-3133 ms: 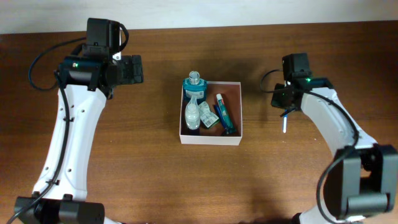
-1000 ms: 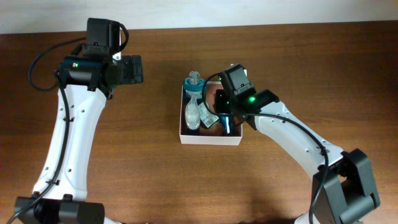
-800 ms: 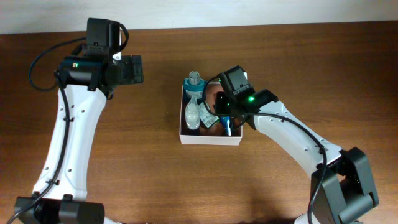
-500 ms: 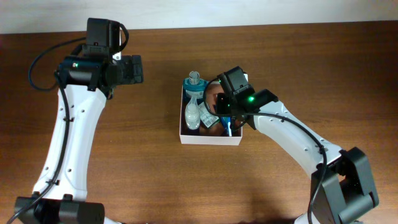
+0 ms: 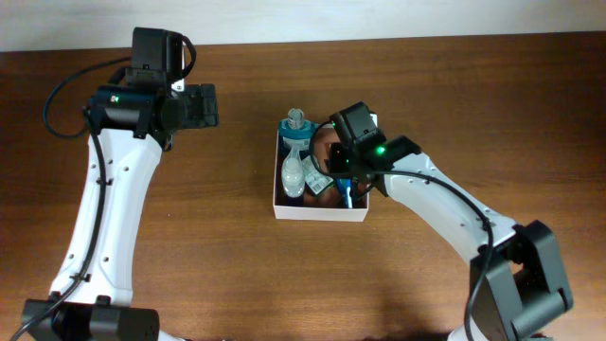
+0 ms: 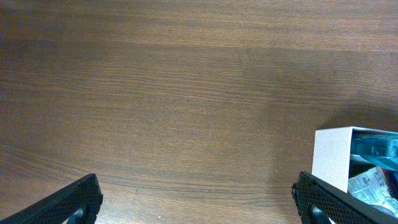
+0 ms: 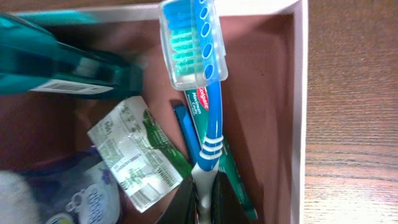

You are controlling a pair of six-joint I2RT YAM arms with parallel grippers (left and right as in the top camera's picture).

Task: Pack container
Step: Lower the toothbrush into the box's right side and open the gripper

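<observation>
The only writing I can read is the white "Colgate" on a red patch of the slim green toothpaste tube (image 7: 196, 102). The fine print on the green-and-white foil sachet (image 7: 134, 152) and on the label of the teal mouthwash bottle (image 7: 62, 68) is too small to make out. All three lie inside the square, shallow white container with a reddish-brown inside (image 7: 300, 93), which sits near the middle of the brown wooden table (image 6: 155, 93). The mouthwash bottle's capped neck pokes out over the far-left corner. A blue-and-white plastic toothbrush (image 7: 215, 118), its bristles under a clear perforated cap, slants over the tube and hides part of it. The right arm reaches in diagonally from the near right, wrist over the box's right half. The right gripper (image 7: 202, 202) is pinched tight on the toothbrush's handle end. The left arm stretches up the table's left side. The left gripper (image 6: 199, 208), well apart from the box, is spread wide and holds nothing.
</observation>
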